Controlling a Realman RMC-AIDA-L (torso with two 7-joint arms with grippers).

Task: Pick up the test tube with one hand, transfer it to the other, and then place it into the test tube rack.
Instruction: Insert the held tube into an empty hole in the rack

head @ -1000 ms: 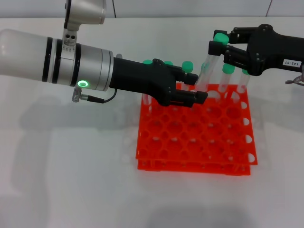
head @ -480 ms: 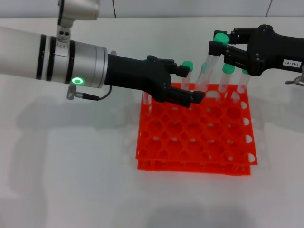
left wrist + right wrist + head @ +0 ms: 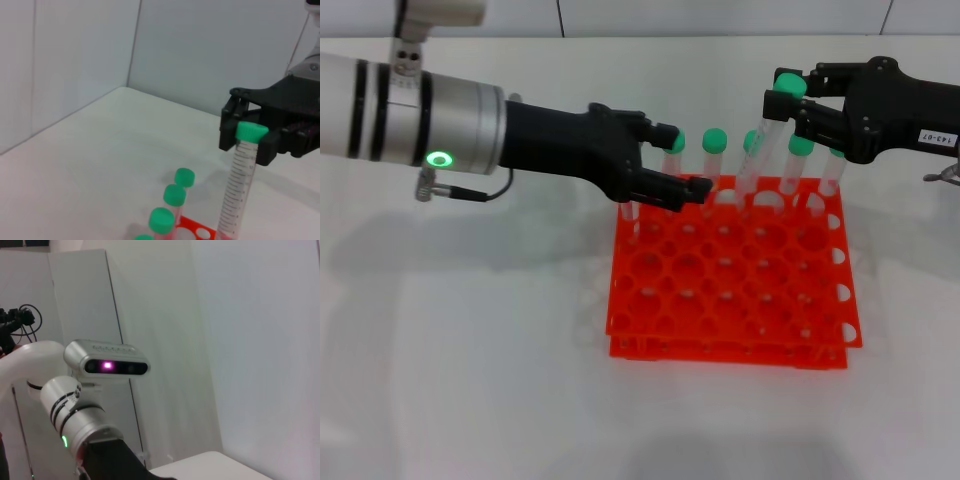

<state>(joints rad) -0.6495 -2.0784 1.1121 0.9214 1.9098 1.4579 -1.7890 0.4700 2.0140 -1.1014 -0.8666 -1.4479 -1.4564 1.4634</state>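
White desk [image 3: 470, 340] and pale wall panels fill the background, with the test tube rack [image 3: 730, 290] sitting on the desk as the one bright landmark. The right claw [image 3: 800, 105] hangs over the rack's far right corner, clamped on the test tube [image 3: 760, 150] just under its green cap; the tube hangs nearly upright with its lower end down at the rack's far row. Other green-capped tubes [image 3: 714, 160] stand in that same far row, close on both sides of the held one. The left claw [image 3: 675, 160] sits over the rack's far left part, fingers spread apart and holding nothing, clear of the held tube.

Risks, as I judge them: the tube leans slightly, so its tip could land on the web between holes rather than in a hole, and pushing down then would tip or shove the rack. The neighbouring tubes stand so close that the right claw's fingers or the cap could knock one askew on the way down. Letting go before the tube is seated through both tiers could leave it slanted. The left claw is low over the rack, and a careless move could brush the standing tubes near it.

Writing: a small white label [image 3: 937, 134] on the right claw shows printed characters, right way up in the head view, roughly "143-07". The tube carries graduation marks, unreadable.
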